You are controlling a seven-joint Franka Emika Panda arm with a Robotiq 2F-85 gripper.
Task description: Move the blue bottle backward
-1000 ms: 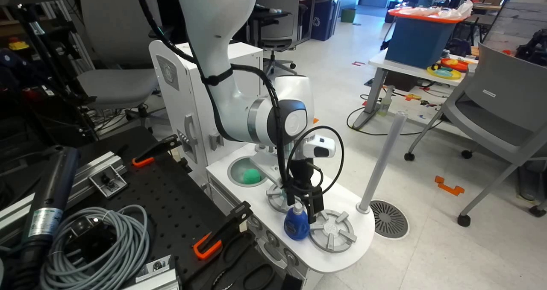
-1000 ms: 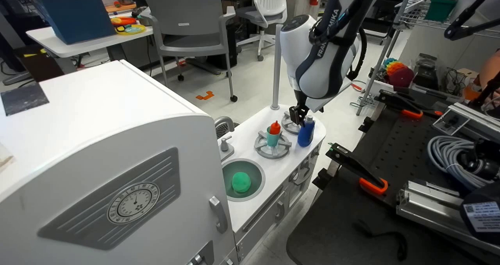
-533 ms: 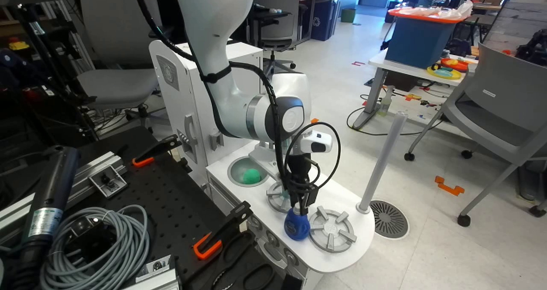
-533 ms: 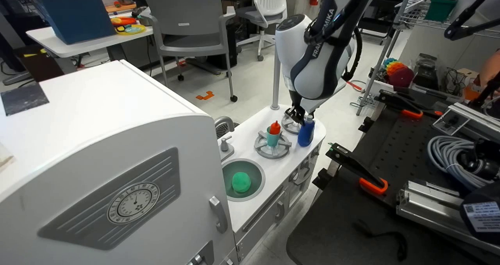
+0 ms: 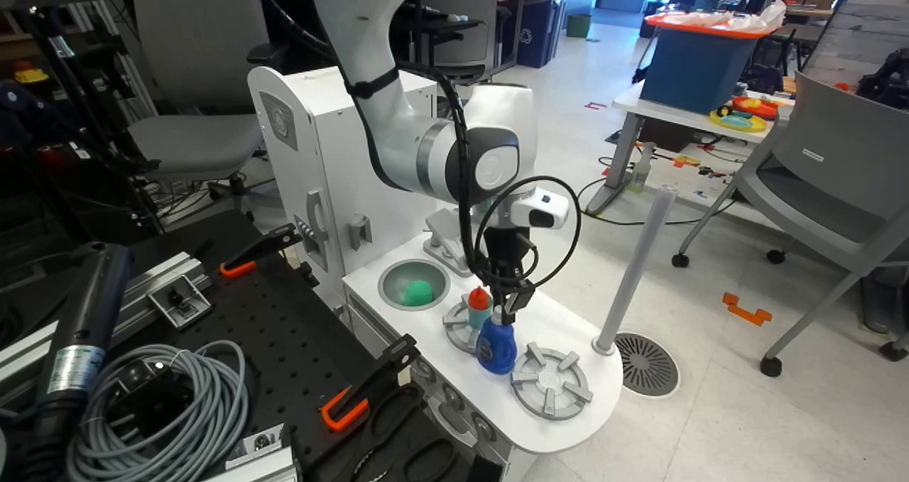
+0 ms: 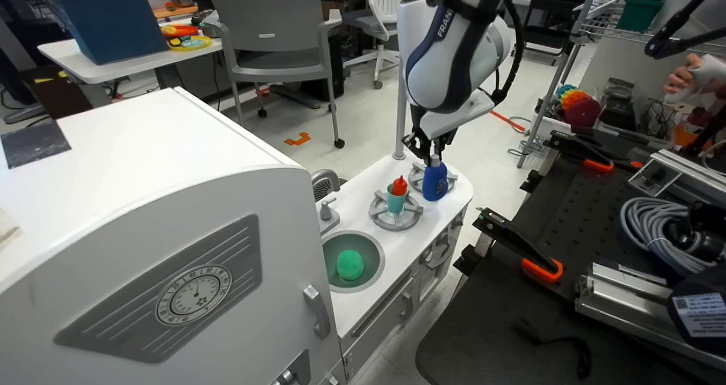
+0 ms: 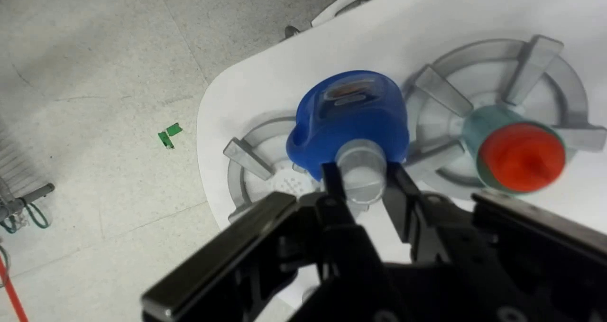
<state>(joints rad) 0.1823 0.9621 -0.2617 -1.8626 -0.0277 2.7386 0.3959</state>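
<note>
the blue bottle (image 7: 353,118) is at the upper centre of the wrist view. the gripper (image 7: 363,176) is clamped on its grey cap (image 7: 361,153). to the right, a teal cup (image 7: 484,123) with a red item (image 7: 524,158) inside stands on a burner (image 7: 533,70). in an exterior view, lower centre, a round green item (image 6: 350,265) lies in the sink (image 6: 372,260).

Gripper (image 7: 362,177) clamps the pale cap (image 7: 362,161) of the blue bottle (image 7: 355,111) from both sides. Bottle partly covers a grey stove burner (image 7: 247,159) on the white countertop (image 7: 258,85). The second burner (image 7: 443,90), just beside, carries a teal cup (image 7: 488,118); a red item (image 7: 524,156) sits inside.
</note>
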